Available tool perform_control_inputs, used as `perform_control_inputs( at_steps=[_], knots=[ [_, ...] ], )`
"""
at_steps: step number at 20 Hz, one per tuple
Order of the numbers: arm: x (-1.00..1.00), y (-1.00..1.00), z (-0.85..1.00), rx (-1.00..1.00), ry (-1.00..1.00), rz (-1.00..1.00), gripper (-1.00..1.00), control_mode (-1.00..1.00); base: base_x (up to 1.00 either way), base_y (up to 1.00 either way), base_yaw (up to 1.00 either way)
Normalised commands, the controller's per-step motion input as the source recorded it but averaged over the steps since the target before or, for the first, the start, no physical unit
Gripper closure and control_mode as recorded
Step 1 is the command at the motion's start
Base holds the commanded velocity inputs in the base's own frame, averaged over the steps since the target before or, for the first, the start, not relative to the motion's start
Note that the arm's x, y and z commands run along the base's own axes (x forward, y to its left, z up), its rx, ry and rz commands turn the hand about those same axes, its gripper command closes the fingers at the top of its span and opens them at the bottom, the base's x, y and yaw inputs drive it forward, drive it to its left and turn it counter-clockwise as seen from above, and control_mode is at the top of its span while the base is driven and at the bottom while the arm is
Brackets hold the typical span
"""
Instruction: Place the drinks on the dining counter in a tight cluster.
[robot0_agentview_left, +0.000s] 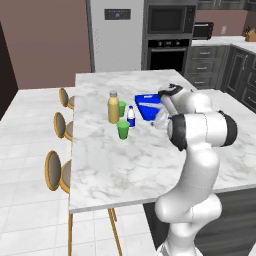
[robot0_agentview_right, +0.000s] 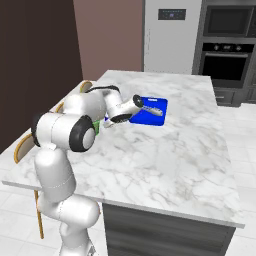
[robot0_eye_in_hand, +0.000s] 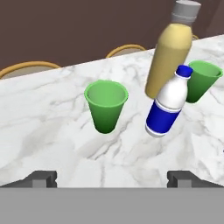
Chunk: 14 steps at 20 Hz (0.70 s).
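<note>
— How many drinks stand on the long white-grey marble dining counter?
— Two: a tall yellow juice bottle with a grey cap and a small blue-labelled water bottle, slightly apart.
— Cups?
— Two green plastic cups beside them, plus one blue tray.
— The gripper?
— Spread wide, holding nothing, near the bottles.

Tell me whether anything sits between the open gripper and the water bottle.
Nothing visible does. In the hand view the water bottle stands ahead and right of the open gripper across bare dining counter; the nearer green cup sits left of that line.
</note>
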Motion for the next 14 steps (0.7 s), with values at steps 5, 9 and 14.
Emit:
perform_control_inputs(
  at_steps=[5,9,14],
  knots=[
    [-0.6,0.0,0.22,-0.04,0.0,-0.19,-1.0,-1.0,0.0,0.0,0.0],
    [-0.54,0.0,0.22,0.0,0.01,-0.2,-1.0,-1.0,0.0,0.0,0.0],
    [-0.56,0.0,0.22,0.0,0.02,-0.2,-1.0,-1.0,0.0,0.0,0.0]
  ],
)
